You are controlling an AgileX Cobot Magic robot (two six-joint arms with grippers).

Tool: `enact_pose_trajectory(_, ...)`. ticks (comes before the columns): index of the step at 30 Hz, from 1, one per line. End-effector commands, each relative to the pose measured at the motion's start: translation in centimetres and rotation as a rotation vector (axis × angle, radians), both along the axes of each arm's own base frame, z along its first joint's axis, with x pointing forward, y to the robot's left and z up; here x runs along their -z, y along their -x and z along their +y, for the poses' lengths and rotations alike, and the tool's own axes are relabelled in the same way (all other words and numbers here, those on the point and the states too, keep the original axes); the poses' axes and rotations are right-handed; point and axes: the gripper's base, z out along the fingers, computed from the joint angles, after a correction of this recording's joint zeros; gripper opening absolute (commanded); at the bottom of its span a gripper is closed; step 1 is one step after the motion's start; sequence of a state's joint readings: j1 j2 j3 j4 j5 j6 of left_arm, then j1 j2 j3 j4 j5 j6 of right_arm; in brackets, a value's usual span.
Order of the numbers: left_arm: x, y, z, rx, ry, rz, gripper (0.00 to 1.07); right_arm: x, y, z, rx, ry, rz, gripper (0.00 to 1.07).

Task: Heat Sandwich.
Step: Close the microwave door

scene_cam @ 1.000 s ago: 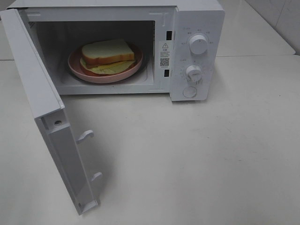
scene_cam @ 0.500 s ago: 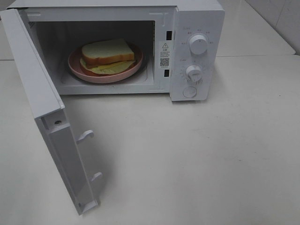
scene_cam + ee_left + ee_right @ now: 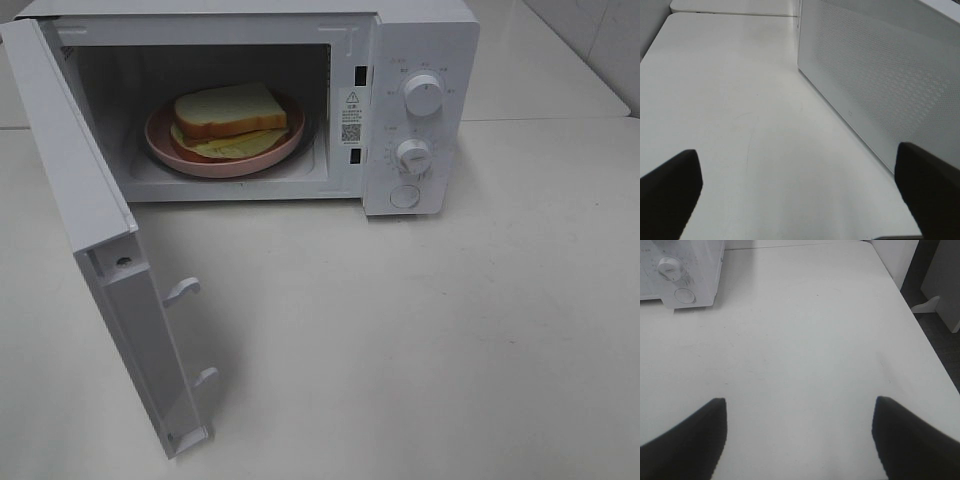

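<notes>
1. Sandwich (image 3: 230,115) lies on pink plate (image 3: 165,150) inside microwave (image 3: 420,30). Door (image 3: 80,190) stands swung wide open.
2. Left gripper (image 3: 796,160): released, jaws spread wide, nothing between them. It hangs over bare table (image 3: 730,100), near the door's perforated outer face.
3. Right gripper (image 3: 800,405): released, jaws apart and empty, over the table. It is well apart from the microwave's knob (image 3: 669,268).
</notes>
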State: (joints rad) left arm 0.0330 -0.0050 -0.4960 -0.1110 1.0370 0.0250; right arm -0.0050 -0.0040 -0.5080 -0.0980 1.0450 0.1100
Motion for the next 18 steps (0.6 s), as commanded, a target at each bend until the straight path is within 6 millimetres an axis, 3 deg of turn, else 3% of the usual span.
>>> enact_pose_trajectory(1,0.03,0.25,-0.02,0.000,0.002,-0.029,1.01,0.00,0.36,0.04,0.001,0.006,-0.033,0.76)
enact_pose_trajectory(13,0.00,0.23,0.00,-0.002,0.003,-0.029,1.01,0.00,0.36,0.04,0.002,0.004,-0.033,0.76)
enact_pose_trajectory(18,-0.93,0.33,0.19,-0.017,-0.018,-0.068,1.01,0.00,0.36,0.04,0.002,0.004,-0.033,0.76)
